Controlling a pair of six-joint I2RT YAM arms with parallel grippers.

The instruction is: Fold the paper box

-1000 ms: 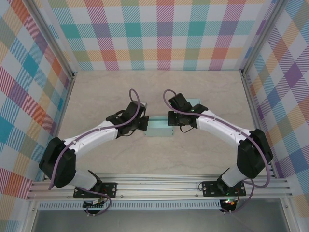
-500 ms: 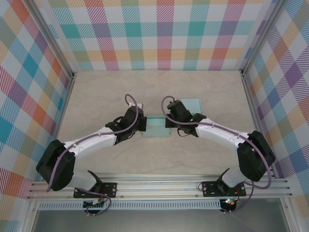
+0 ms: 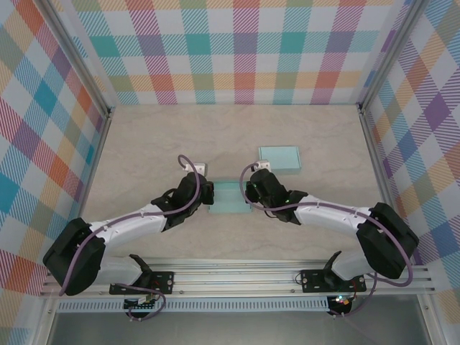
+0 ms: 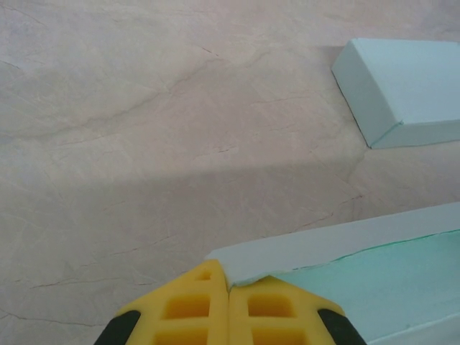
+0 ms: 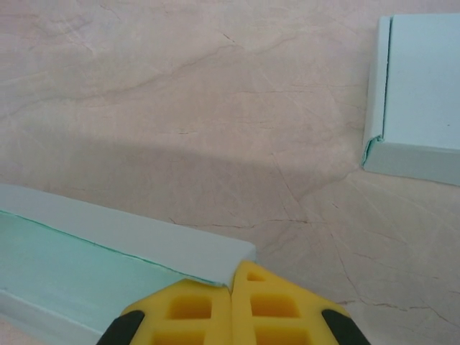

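Note:
The pale teal paper box (image 3: 228, 198) lies on the table between my two arms, its far wall (image 4: 338, 241) folded upright. My left gripper (image 3: 209, 195) is shut on that wall's left corner, and in the left wrist view the paper edge runs into the seam between the yellow fingertips (image 4: 228, 279). My right gripper (image 3: 249, 194) is shut on the wall's right corner (image 5: 215, 257), the paper caught between its yellow pads (image 5: 232, 279). The box's open inside (image 5: 65, 266) shows as a darker teal.
A second, closed pale teal box (image 3: 279, 157) lies flat behind and to the right of the grippers, also seen as the closed box (image 4: 402, 90) and the closed box (image 5: 420, 93) in the wrist views. Plaid walls enclose the marbled tabletop (image 3: 144, 144) on three sides.
Both grippers have drawn back toward the near edge with the paper box between them. The second box behind the right arm has come fully into view.

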